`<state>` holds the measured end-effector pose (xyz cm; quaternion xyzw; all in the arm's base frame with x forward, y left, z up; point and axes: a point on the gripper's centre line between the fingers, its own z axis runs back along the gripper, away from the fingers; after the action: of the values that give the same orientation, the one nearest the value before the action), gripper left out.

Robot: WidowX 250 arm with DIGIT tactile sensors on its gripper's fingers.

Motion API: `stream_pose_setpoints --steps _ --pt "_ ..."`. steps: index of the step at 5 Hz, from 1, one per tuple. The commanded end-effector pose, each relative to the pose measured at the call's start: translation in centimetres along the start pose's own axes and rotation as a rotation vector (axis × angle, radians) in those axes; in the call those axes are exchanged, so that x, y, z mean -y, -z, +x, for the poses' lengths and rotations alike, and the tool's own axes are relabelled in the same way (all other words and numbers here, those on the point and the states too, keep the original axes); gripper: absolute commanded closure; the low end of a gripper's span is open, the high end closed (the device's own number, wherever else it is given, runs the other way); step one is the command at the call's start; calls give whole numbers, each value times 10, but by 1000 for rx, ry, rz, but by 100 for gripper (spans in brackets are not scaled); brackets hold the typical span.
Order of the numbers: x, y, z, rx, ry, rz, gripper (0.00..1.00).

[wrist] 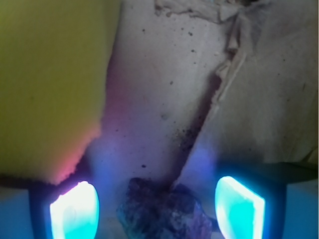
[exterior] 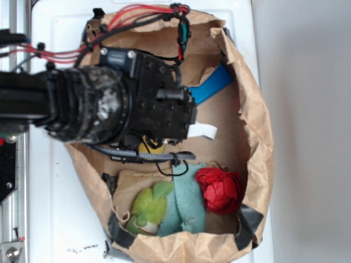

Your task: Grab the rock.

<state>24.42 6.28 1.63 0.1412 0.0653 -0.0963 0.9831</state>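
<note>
While your end effector (wrist: 156,209) stands open, its glowing smooth pads (wrist: 75,211) flank the small rough lumpy dark rock (wrist: 164,211), beside the porous yellow sponge (wrist: 50,84).

The rock (wrist: 164,213) looks rough and lumpy, matt dark stone. Beside it the yellow sponge (wrist: 50,84) seems soft and porous, though the view is blurred. The claw (wrist: 157,209) has smooth glowing pads (wrist: 75,211). The paper bag (exterior: 255,109) is creased, matt brown paper; the red ball (exterior: 219,189) looks like wrinkled cloth, the green towel (exterior: 186,203) like nubbly cloth.
</note>
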Motion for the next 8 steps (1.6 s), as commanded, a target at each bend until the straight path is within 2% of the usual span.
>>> stream_pose_setpoints --steps 1,3,4,5,6,7,8 --pt "6 10 1 10 24 38 0" --pt "12 20 -14 -26 76 103 0" --pt "12 19 -15 -29 78 101 0" --pt "10 16 -12 -23 48 83 100" --pt "9 14 -10 -22 46 72 100" --pt "8 12 -9 -27 46 64 70" --pt "4 4 -6 -46 53 25 0"
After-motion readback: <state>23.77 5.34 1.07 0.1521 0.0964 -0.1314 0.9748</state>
